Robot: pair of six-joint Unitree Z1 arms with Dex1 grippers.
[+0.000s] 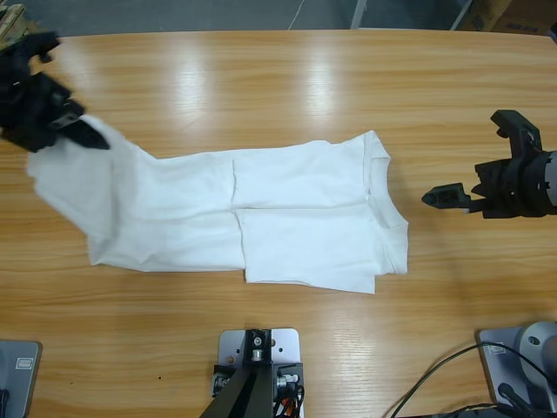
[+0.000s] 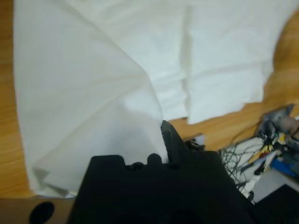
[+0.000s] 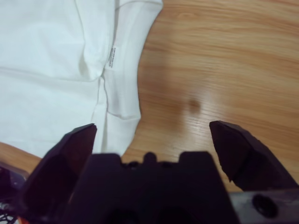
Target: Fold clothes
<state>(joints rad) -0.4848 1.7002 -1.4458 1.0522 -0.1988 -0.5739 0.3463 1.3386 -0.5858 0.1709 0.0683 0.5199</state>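
Lifting the hem end of the white T-shirt [image 1: 261, 213] at upper left of the high view, left gripper [image 1: 77, 131] pinches fabric; best carry it low and straight toward the neckline [image 1: 376, 187] at right. Right gripper [image 1: 477, 170] hangs spread, off the cloth, beside the collar. Wooden table [image 1: 287, 87] otherwise offers no obstruction.

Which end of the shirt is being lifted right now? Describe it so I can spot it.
On the wooden table lies the white T-shirt, folded into a long strip. Follow it away from the neckline to the opposite end. That corner is raised off the wood, pinched in the left tool.
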